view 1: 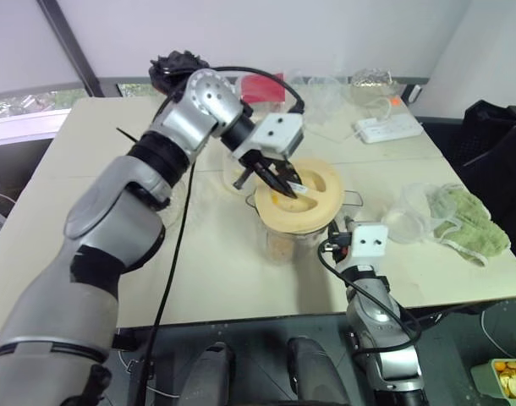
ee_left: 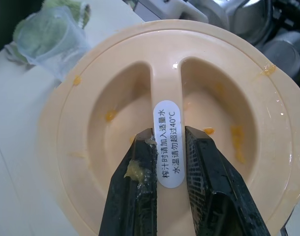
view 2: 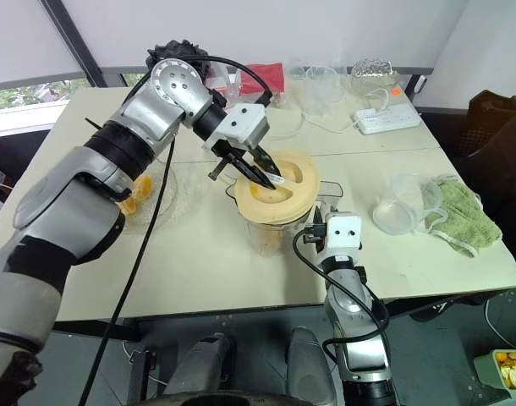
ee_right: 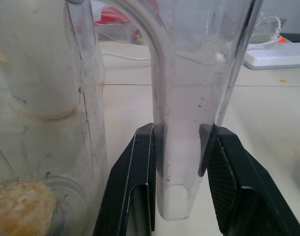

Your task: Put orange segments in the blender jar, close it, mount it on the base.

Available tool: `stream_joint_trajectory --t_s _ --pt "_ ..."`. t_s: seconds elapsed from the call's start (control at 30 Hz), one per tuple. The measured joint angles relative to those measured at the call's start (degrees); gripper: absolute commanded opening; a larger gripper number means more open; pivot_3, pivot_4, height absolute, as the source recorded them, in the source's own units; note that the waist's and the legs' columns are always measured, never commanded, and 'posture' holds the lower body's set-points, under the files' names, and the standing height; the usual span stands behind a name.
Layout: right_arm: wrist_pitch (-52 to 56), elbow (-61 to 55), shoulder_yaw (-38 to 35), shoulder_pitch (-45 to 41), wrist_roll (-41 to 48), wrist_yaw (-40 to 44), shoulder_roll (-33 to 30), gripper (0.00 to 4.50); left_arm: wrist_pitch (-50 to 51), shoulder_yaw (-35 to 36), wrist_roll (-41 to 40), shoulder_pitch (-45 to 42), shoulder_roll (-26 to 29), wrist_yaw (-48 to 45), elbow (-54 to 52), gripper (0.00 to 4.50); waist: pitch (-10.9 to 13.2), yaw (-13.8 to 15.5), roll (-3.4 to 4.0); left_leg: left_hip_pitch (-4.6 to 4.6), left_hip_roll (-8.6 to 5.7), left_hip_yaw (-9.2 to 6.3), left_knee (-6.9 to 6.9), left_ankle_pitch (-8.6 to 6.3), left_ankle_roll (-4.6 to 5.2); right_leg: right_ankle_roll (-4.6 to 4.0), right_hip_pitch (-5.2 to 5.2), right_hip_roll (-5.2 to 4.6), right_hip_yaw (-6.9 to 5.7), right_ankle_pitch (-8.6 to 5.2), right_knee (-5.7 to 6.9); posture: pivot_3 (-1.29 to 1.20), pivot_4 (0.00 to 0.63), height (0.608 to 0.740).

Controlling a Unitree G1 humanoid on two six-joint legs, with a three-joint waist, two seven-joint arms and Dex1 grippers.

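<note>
The blender jar (view 1: 282, 243) stands mid-table with orange segments (ee_right: 22, 206) at its bottom. A flat cream lid (view 1: 321, 199) lies on its mouth. My left gripper (ee_left: 168, 142) reaches down from the left and is shut on the lid's labelled centre ridge; pulp is smeared on one finger (ee_left: 133, 172). My right gripper (ee_right: 182, 132) points level from the near side and is shut on the jar's clear handle (ee_right: 182, 73). More segments lie in a cut-glass bowl (view 2: 152, 207) to the left. A cream shape (view 1: 233, 180) behind my left gripper may be the base; it is mostly hidden.
A small clear cup (view 1: 408, 222) and a green cloth (view 1: 474, 224) lie to the right of the jar. A white power strip (view 1: 389, 128), clear containers (view 2: 326, 80) and a red item (view 1: 262, 85) line the far edge. The near table edge runs just behind my right wrist.
</note>
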Motion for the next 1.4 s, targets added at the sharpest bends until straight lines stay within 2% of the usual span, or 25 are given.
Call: stream_joint_trajectory --t_s 0.17,0.3,0.53,0.67,0.9,1.07,1.4 --pt "0.2 0.0 0.0 -0.2 -0.5 0.0 -0.1 0.87 -2.2 -6.3 -0.6 -1.8 -0.9 0.2 1.3 0.25 -0.4 0.2 0.07 0.0 -0.02 -0.03 0.0 -0.03 0.05 0.0 0.13 0.0 -0.01 0.0 -0.26 0.0 0.15 0.74" --pt "0.5 0.1 -0.5 0.2 -0.5 -0.7 0.0 0.87 -3.0 -6.9 -0.4 -2.6 -3.5 0.1 4.2 0.25 -0.7 0.9 0.09 0.01 -0.02 -0.02 0.01 -0.04 0.06 -0.02 0.17 0.0 0.0 -0.02 -0.3 0.0 0.15 0.74" --pt "0.4 0.1 -0.7 0.5 -0.9 -1.1 0.7 0.87 4.3 -6.4 0.2 -2.7 -3.7 0.0 2.8 0.25 -1.0 1.1 0.07 -0.01 -0.02 -0.04 -0.01 -0.08 0.14 -0.01 0.23 0.0 0.0 -0.04 -0.46 0.0 0.15 0.74" --pt "0.1 0.6 -0.6 0.1 -1.1 -1.3 1.0 0.87 12.4 -1.2 5.9 -1.2 -3.2 1.0 0.2 0.25 -1.0 0.9 0.07 -0.01 -0.02 -0.03 -0.02 -0.1 0.16 0.0 0.22 0.0 0.0 -0.04 -0.46 0.0 0.15 0.74" --pt "-1.0 2.7 -0.2 -1.5 -1.2 -1.2 1.0 0.87 32.7 6.1 13.1 2.9 -0.4 4.2 -13.5 0.25 -1.0 0.5 0.11 0.0 0.01 -0.05 -0.06 -0.1 0.16 0.01 0.16 0.03 -0.01 -0.03 -0.42 0.0 0.15 0.74" --pt "-1.9 4.5 0.0 -3.1 -1.3 -1.2 1.0 0.87 52.7 10.0 15.9 3.6 0.0 9.3 -20.3 0.25 -1.0 -0.2 0.11 0.0 0.0 -0.07 -0.06 -0.1 0.16 0.02 0.16 0.03 -0.03 -0.03 -0.4 0.0 0.15 0.74" --pt "-3.2 7.0 -0.2 -5.4 -1.2 0.8 0.1 0.87 66.6 14.0 17.9 6.1 0.6 13.7 -28.1 0.25 -1.0 -0.5 0.14 0.02 0.0 -0.07 -0.1 -0.1 0.15 0.03 0.13 0.03 -0.02 -0.02 -0.36 0.0 0.15 0.74"
